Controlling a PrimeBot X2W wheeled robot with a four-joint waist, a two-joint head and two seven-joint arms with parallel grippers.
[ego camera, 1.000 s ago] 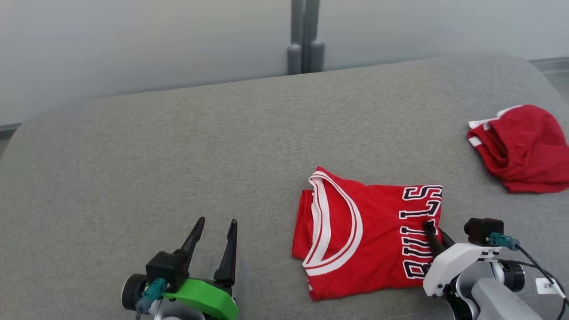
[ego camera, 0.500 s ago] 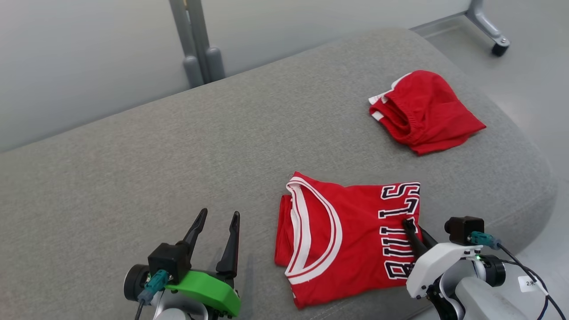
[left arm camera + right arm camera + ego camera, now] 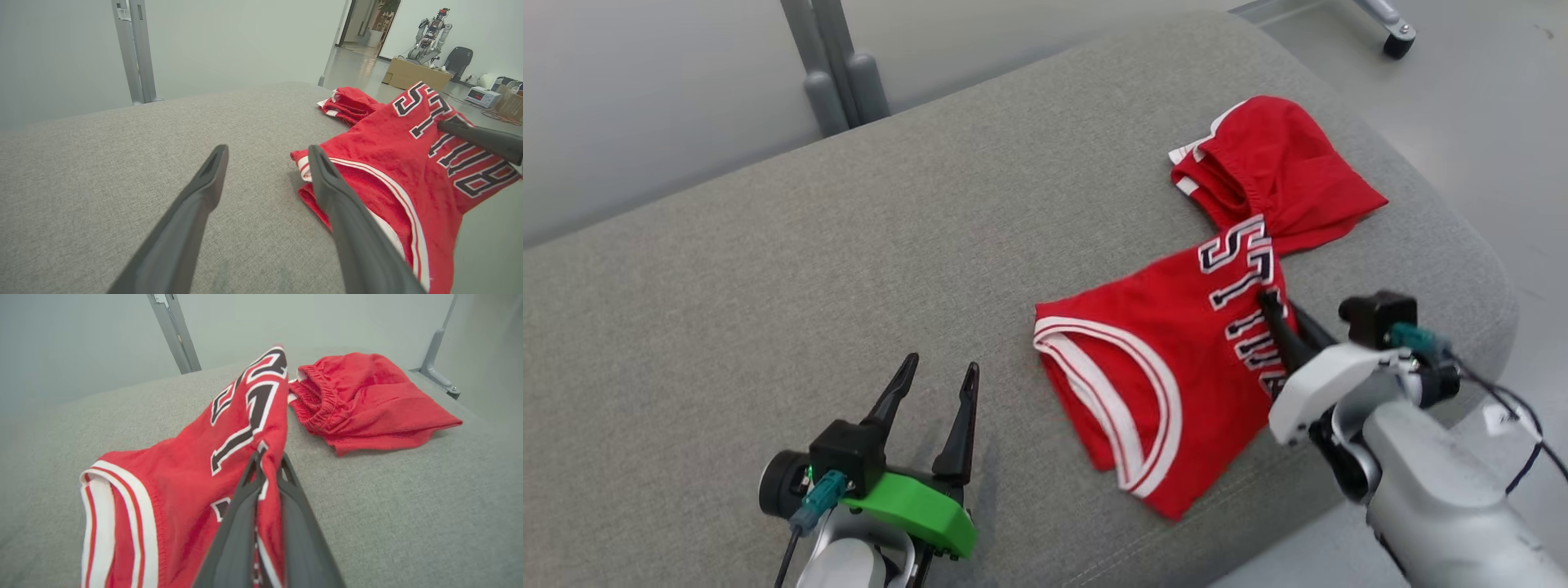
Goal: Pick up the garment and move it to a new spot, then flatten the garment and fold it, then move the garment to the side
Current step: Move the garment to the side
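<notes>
Garment (image 3: 1152,327), a red jersey lettered "BULLS", hangs pinched in the right tool (image 3: 1267,300); left tool (image 3: 942,364) gapes wide.

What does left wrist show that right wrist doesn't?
Left wrist: left gripper, open above the couch; beyond a doorway, another robot and a cardboard box.
Right wrist: the pinch up close, right gripper shut on a raised fold of the jersey; a metal leg past the couch's end.
Both: jersey, shorts, couch, grey post, and a right gripper finger on the jersey's lettering.
</notes>
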